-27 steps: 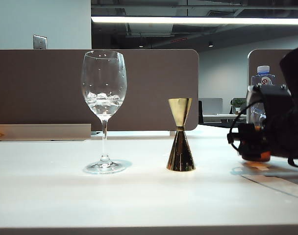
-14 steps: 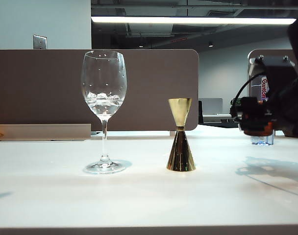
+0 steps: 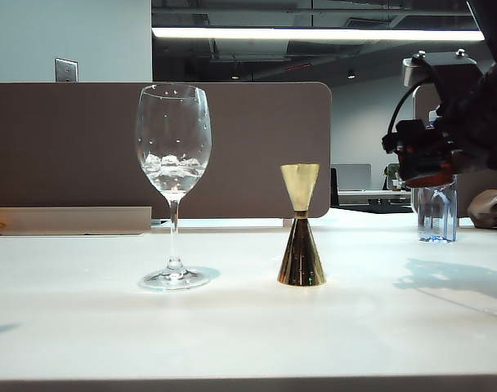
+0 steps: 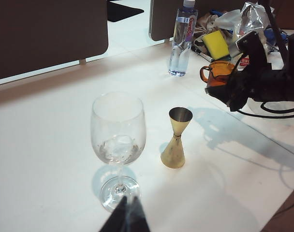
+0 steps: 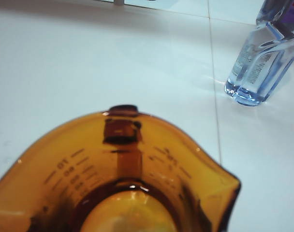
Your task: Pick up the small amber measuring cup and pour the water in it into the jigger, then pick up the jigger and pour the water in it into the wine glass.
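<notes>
So the thing that matters here is where the jigger [image 3: 302,226] sits relative to the right claw [image 3: 428,163], which is clamped on the little amber cup [image 4: 219,76] and holding it up in the air, clear of the desk [image 3: 232,327]. From the front camera the cup is off to the right of the jigger and about level with its open top, with a good stretch of bare desk between them, so my read is the next move is basically a lift higher while carrying it toward the jigger and then a tip. The jigger stands upright, long axis straight up, and the mouth is small, so the spout has to end up right over that opening or water goes on the desk. In the right wrist camera you look down into the cup [image 5: 123,183]; it looks roughly level, and I honestly can't tell how much water is in there. The wine glass [image 3: 173,184] stands just past the jigger on its far side from the cup, with a bit of liquid in the bowl already. The water bottle [image 3: 437,208] is behind the cup, further from the jigger. The left claw [image 4: 126,218] is on the wine glass side, only its dark tips showing, and they look pinched together with nothing in them. The right arm has this step.
</notes>
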You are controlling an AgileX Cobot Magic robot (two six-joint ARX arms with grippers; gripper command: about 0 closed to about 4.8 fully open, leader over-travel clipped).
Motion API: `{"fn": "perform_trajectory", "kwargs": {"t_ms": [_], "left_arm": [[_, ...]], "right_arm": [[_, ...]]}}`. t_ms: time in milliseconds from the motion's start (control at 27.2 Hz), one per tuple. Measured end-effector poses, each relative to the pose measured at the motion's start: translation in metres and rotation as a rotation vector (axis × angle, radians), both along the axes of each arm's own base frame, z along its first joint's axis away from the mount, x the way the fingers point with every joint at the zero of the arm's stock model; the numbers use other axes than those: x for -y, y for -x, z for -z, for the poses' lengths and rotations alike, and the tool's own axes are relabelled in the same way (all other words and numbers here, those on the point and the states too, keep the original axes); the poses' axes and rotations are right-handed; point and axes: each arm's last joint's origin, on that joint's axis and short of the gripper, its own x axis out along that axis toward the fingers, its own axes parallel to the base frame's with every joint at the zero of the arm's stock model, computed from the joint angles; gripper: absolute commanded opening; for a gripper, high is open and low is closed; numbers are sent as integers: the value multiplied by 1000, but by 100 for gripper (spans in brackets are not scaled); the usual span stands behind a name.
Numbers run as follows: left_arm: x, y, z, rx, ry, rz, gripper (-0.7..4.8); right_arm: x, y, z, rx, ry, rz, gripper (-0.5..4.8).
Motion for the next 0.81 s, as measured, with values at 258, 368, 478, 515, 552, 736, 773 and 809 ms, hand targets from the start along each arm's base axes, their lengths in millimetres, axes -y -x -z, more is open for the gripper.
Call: {"fn": "perform_trajectory", "kwargs": {"t_ms": [258,368,478,515,552,736,773,809], "left_arm": [[0,0,0,0,0,0,-1],[0,0,0,0,0,0,-2],[0,0,0,1,0,0,-1],[0,0,0,0,0,0,-1],[0,0,0,0,0,0,-2],[0,0,0,0,0,0,-2],[0,0,0,0,0,0,-2],[0,0,0,0,0,0,-1]], "right_arm": [[-30,-4,-33,63,52,-121,-1],[-34,-5,-38,62,82,-138,-1],[-35,-8,-47,86,113,-150,-1],[-35,-9,-49,93,121,-153,-1],[-35,-9,-50,94,131,-156,-1],[-36,-10,-53,101,181,-173,-1],[-36,-10,-52,93,192,-177,-1],[-36,-10,-51,87,203,-181,-1]]}}
